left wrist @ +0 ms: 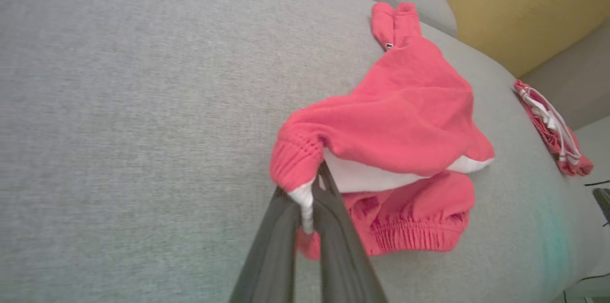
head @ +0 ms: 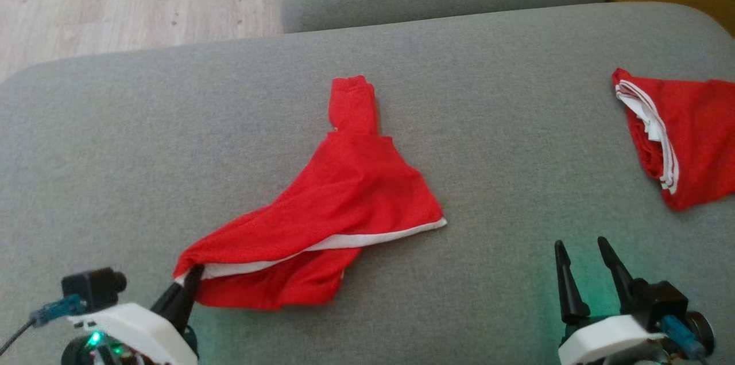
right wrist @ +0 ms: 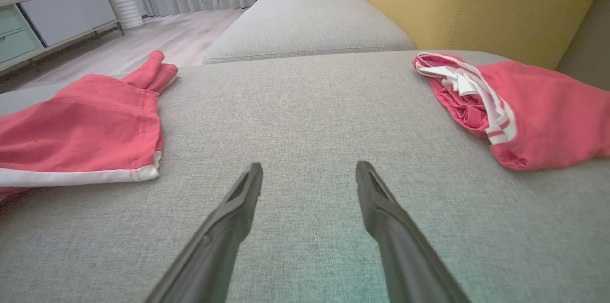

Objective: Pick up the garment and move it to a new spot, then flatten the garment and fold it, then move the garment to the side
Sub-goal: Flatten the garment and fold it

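Red garment (head: pixel 344 193), one white-trimmed corner pinched in the closed left hand (left wrist: pixel 314 198); right hand (head: pixel 580 243) gapes empty. So thin a pinch may slip on lifting.

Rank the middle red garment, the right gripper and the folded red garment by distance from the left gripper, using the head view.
From the left gripper:
1. middle red garment: centre, its near corner pinched in that gripper.
2. right gripper: lower right, open.
3. folded red garment: far right edge.
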You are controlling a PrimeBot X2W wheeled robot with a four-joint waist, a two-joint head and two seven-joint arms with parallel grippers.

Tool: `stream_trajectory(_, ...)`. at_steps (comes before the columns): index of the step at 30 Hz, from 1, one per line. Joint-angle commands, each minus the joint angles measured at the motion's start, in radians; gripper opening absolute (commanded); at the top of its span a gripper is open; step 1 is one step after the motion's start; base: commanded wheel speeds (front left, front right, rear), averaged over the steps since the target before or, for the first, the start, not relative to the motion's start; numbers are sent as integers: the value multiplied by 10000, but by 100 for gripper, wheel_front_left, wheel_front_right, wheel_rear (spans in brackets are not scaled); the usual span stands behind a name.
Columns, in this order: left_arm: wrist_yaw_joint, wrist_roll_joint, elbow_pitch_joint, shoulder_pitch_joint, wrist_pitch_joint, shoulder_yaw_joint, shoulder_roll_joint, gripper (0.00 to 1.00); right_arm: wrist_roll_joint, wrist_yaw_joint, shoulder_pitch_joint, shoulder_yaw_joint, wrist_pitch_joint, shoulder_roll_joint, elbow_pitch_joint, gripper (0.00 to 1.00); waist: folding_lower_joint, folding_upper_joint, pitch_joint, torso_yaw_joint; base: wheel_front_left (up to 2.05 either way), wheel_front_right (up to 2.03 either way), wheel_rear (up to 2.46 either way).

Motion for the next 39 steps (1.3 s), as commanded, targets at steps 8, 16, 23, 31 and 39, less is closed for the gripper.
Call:
stream_trajectory(8, 238, -357, 950, -388, 121, 572, 206, 100, 65, 67, -288, 260, -138, -72, -177, 100, 0, 0, 17, -181, 0, 0, 0)
stream_trajectory(16, 702, 2, 603, 404, -380, 755, 534, 100, 104, 67, -136, 193, -138, -72, -150, 100, 0, 0, -175, -72, 0, 0, 0)
stream_trajectory(23, 989, 541, -599, 303, -1405, 733, 48, 100, 21, 67, -135, 292, -138, -72, -221, 100, 0, 0, -251, 55, 0, 0, 0)
stream_trajectory(31, 1022, 1274, -723, 237, -3267, 509, -999, 100, -91, 67, 128, 10, -138, -72, -973, 100, 0, 0, -579, 451, 0, 0, 0)
stream_trajectory(39, 1308, 2851, 503, 501, -4794, 484, -1461, 100, 25, 67, 195, -188, -138, -72, -1647, 100, 0, 0, -816, 782, 0, 0, 0)
